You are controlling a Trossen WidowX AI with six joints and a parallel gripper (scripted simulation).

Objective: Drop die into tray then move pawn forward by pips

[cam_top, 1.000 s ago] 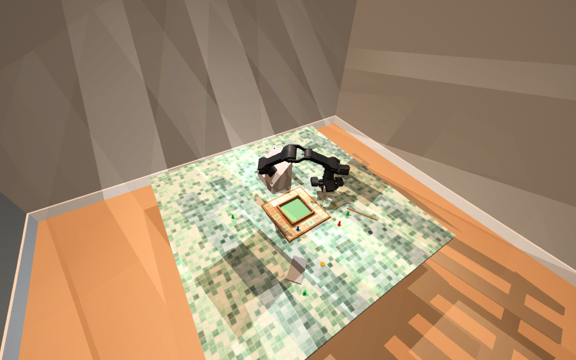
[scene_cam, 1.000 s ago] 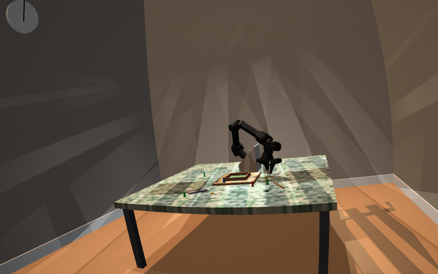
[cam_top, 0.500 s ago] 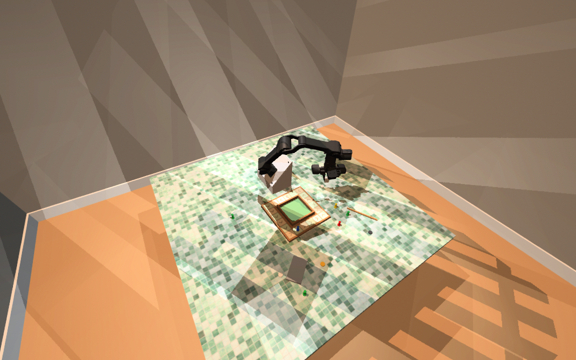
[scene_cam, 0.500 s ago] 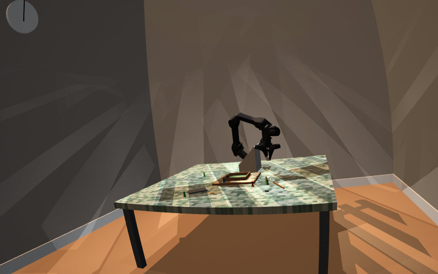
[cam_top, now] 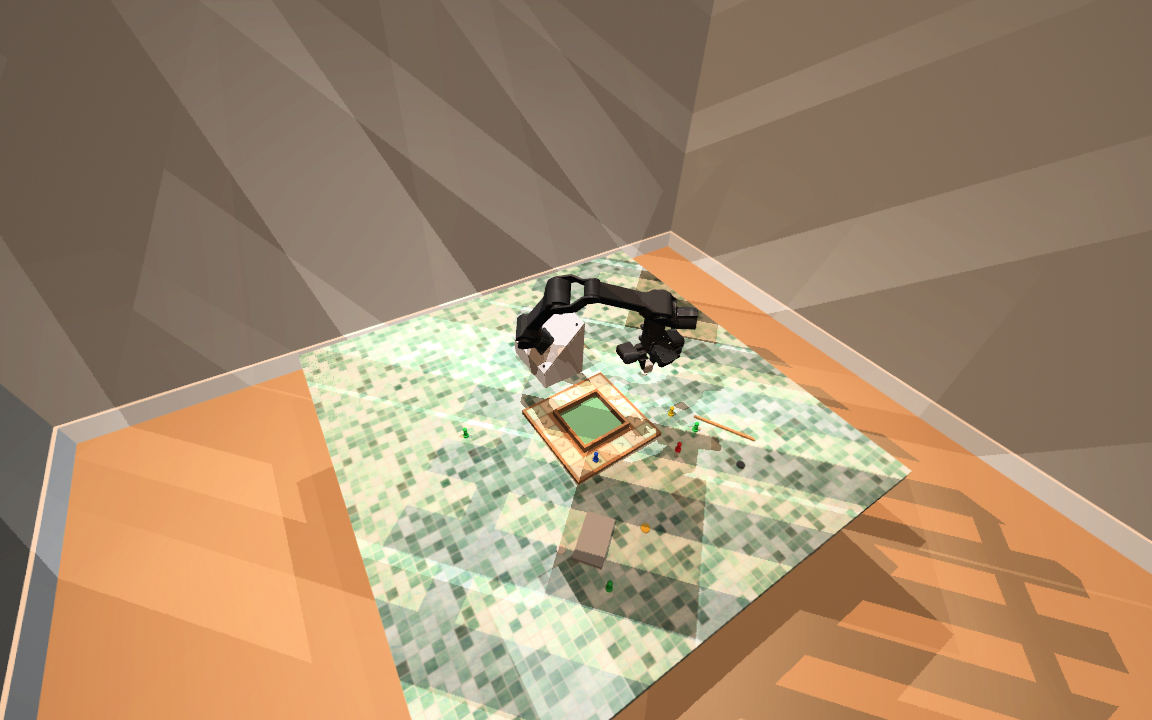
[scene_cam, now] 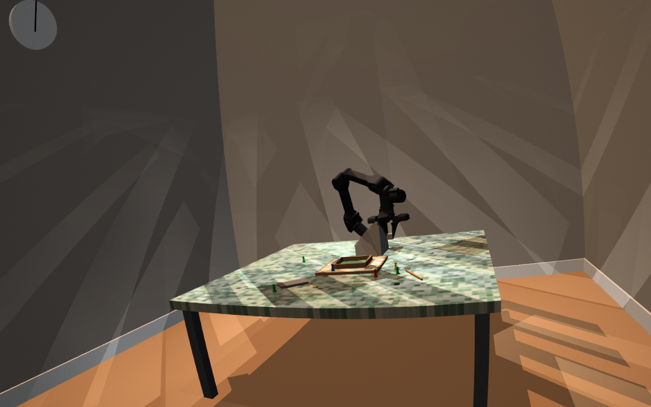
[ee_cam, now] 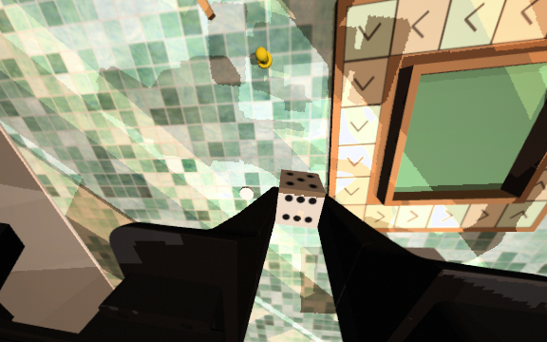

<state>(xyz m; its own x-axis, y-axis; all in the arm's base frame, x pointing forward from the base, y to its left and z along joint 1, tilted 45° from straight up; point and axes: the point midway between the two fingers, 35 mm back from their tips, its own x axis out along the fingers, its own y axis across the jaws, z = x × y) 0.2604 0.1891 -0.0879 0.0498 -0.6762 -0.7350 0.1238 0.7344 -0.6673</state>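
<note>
My gripper is shut on the die, a white cube with dark pips, and holds it above the table beside the board. In the wrist view, six pips show on the face turned to the camera and several on the darker face. The board has a ring of arrowed squares around the green-floored dice tray, which is empty. The blue pawn stands upright on the ring near the board's front corner; it is outside the wrist view.
A yellow pawn, green pawn, red pawn and pencil lie right of the board. A flat grey rectangular thing and green pawn are in front. Another green pawn is left.
</note>
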